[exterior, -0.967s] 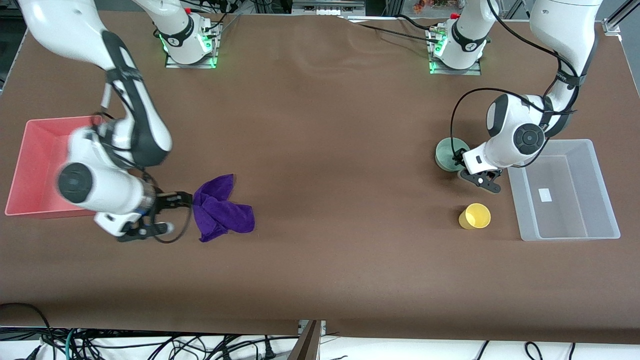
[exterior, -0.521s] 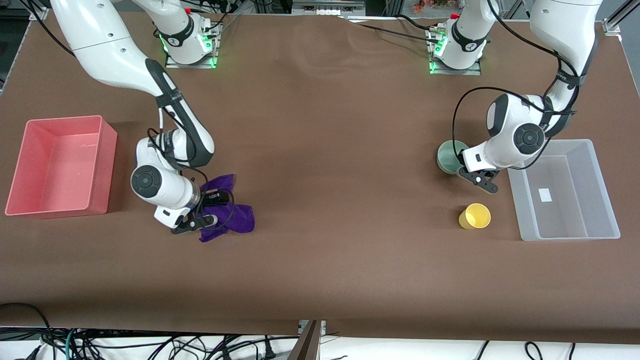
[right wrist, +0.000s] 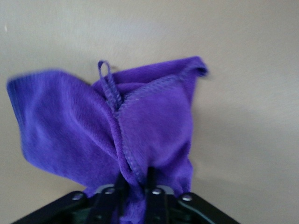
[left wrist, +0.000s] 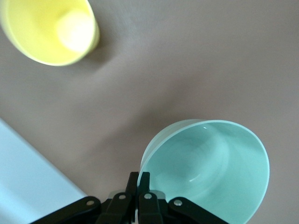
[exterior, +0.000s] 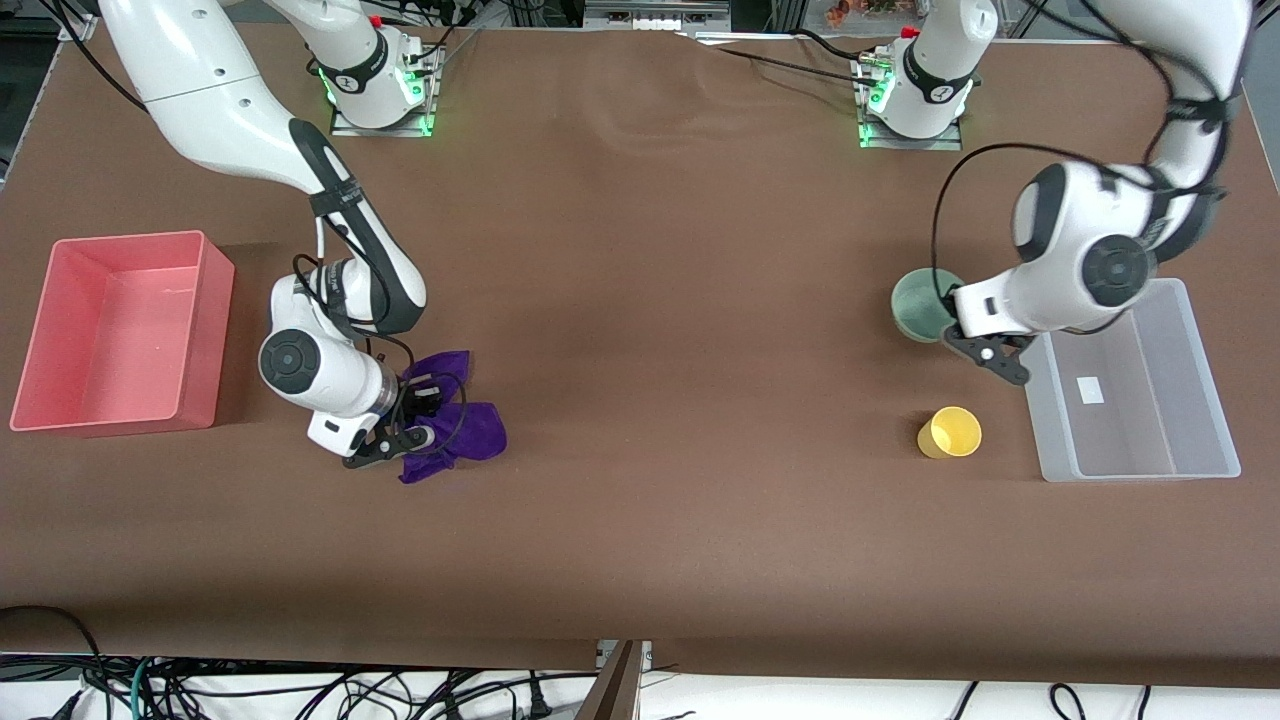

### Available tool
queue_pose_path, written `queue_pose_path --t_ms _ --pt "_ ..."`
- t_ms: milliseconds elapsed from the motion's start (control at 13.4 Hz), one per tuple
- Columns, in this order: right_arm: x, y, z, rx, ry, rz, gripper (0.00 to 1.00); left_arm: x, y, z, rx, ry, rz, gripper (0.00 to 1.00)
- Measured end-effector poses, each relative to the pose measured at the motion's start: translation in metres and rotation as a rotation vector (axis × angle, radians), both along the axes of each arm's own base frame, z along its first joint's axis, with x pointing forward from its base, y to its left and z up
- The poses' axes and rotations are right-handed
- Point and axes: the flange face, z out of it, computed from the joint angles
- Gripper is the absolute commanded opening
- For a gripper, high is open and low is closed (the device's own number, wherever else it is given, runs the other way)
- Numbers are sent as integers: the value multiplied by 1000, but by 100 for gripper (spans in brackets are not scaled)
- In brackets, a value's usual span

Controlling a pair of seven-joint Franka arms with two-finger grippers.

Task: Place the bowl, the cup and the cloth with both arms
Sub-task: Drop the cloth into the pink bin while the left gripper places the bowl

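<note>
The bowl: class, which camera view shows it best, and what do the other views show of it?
The left wrist view: the bowl sits at the lower right, its glossy inside showing, rim pinched by the left end effector. The front view shows the bowl small and partly covered by that arm. The right wrist view shows none of it.

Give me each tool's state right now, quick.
Left tool: shut on the bowl rim.
Right tool: closing on the cloth.

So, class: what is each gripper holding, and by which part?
The left gripper pinches the bowl by its rim. The right gripper is closing on the cloth at a bunched fold near its edge.
</note>
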Motion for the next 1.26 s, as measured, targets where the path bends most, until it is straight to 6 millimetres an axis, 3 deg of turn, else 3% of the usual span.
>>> queue_pose_path --t_ms 149,298,521,669,818,893,967,1116,1264 --pt "13 -20 43 -15 28 -14 0 17 40 48 -9 -24 -73 0" --pt "26 -56 116 -37 93 15 0 22 102 56 -9 -29 -135 0" --pt "19 -147 220 -80 208 76 0 30 186 22 -5 -61 -192 0" --pt "1 -228 262 -91 267 104 0 39 217 -11 23 -116 -197 0" --pt "-20 -314 269 -90 293 112 0 43 239 -53 46 -149 -189 0" --pt "-31 -351 258 -86 314 100 0 42 247 -74 50 -145 -183 45" --pt "-43 -381 241 -81 334 84 0 40 251 -92 49 -133 -179 99" --pt "-62 -421 198 -69 363 59 0 38 256 -108 45 -116 -172 100" --pt "-81 -446 153 -57 376 62 0 44 256 -96 51 -134 -172 100"
